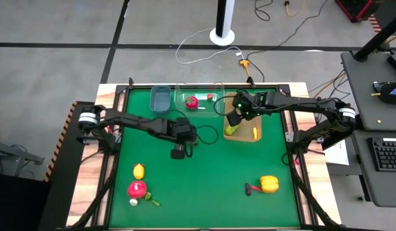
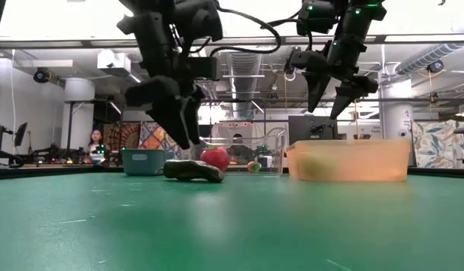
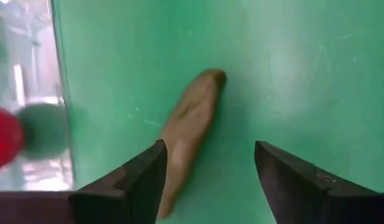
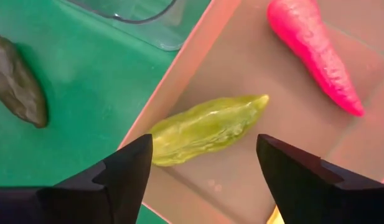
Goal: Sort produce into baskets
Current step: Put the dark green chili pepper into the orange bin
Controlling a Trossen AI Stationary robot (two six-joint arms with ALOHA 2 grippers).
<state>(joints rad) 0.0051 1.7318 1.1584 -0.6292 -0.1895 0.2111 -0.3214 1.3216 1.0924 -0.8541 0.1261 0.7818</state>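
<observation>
Produce in tan tray (image 4: 198, 81): green cucumber (image 4: 207, 129); red chilli (image 4: 313, 53).

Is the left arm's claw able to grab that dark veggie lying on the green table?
Probably yes. The left gripper hangs open just above the dark vegetable, which lies bare on the table beside the clear tub; nothing covers it.

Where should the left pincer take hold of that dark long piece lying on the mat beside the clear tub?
Grip the dark long piece across its thicker middle, coming straight down from above. It lies flat on the green mat and tapers toward its ends, so the middle likely gives the surest hold. The left pincer already hangs open over it; the clear tub stands close on one side.
</observation>
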